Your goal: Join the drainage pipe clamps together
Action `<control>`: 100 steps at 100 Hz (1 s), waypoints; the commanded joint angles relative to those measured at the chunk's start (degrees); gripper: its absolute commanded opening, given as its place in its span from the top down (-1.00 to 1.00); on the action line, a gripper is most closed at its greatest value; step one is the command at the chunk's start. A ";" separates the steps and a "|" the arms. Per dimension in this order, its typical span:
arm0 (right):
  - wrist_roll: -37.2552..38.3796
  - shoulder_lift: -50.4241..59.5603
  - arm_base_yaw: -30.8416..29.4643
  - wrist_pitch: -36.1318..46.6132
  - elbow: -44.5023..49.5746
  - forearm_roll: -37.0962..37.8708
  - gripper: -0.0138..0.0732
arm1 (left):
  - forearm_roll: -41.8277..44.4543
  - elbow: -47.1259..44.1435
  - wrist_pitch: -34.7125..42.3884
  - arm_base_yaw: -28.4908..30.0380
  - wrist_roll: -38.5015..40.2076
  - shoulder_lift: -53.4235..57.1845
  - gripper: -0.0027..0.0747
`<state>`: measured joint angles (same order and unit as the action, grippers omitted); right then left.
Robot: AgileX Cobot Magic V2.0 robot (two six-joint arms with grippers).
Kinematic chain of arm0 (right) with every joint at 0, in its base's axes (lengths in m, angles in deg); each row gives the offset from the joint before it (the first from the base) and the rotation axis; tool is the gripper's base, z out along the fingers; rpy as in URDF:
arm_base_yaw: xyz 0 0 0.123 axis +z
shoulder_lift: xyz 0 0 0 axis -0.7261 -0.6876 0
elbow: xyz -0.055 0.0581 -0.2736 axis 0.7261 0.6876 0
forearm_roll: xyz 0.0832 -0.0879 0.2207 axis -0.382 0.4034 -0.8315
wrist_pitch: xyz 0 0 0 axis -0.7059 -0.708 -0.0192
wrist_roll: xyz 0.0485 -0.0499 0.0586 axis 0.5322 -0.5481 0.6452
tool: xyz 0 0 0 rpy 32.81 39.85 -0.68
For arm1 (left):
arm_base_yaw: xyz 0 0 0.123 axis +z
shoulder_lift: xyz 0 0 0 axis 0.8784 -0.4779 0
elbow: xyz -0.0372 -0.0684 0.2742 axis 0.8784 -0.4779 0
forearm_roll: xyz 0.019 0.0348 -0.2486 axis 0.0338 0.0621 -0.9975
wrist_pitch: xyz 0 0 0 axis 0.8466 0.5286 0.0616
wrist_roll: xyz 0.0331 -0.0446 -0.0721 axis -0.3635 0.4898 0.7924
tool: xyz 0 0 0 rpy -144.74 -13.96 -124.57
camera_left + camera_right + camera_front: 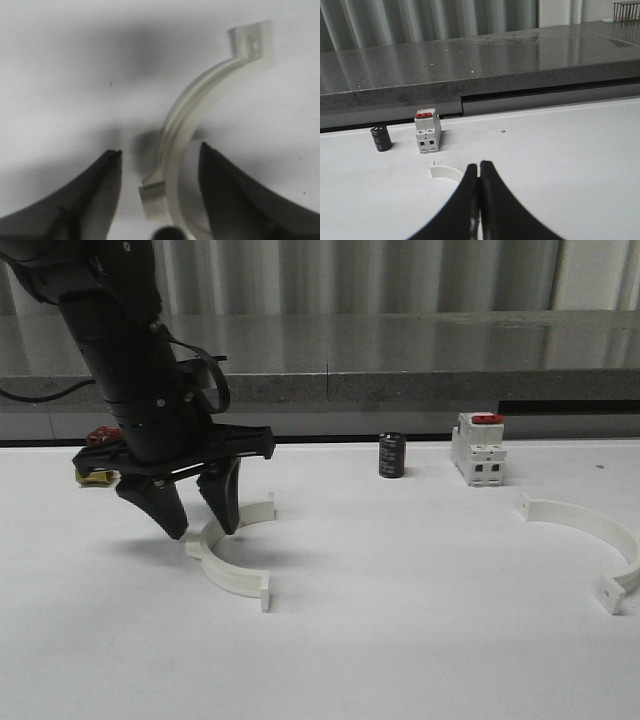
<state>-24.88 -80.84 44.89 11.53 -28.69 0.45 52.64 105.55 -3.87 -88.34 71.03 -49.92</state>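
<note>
Two white drainage pipe clamps lie on the white table. One half-ring [232,562] is at the left, the other [595,537] at the far right. My left gripper [203,523] stands open straddling the band of the left clamp near its back-left curve; in the left wrist view that clamp [200,112] runs up between the two black fingers [102,190], its tab end far from them. My right gripper [479,165] is shut with nothing held, hovering near the right clamp, of which an end [446,172] peeks out beside the fingers.
A white breaker with a red switch [478,448] and a small black cylinder [391,455] stand at the back of the table. A red and yellow object [97,455] sits behind the left arm. A dark stone ledge [400,360] runs along the back.
</note>
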 commanded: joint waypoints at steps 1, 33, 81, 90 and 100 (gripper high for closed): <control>-0.17 1.01 -0.23 5.07 -0.94 0.64 0.84 | -0.72 1.67 0.23 -0.56 0.58 2.91 -0.55; -0.17 1.01 -0.23 5.07 -0.94 0.64 0.84 | 3.33 1.67 -0.86 -0.56 0.34 5.42 -0.72; -0.17 1.01 -0.23 5.07 -0.94 0.64 0.84 | 14.75 -9.62 10.78 2.07 0.12 29.86 -0.72; -0.17 1.01 -0.23 5.07 -0.94 0.64 0.84 | 15.00 -14.70 14.16 5.48 0.02 35.89 -0.72; -0.17 1.01 -0.23 5.07 -0.94 0.64 0.84 | 15.00 -20.11 17.38 10.79 -0.41 43.53 -0.72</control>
<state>-24.88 -80.84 44.89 11.53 -28.69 0.45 67.10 87.76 7.45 -81.18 70.96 -14.10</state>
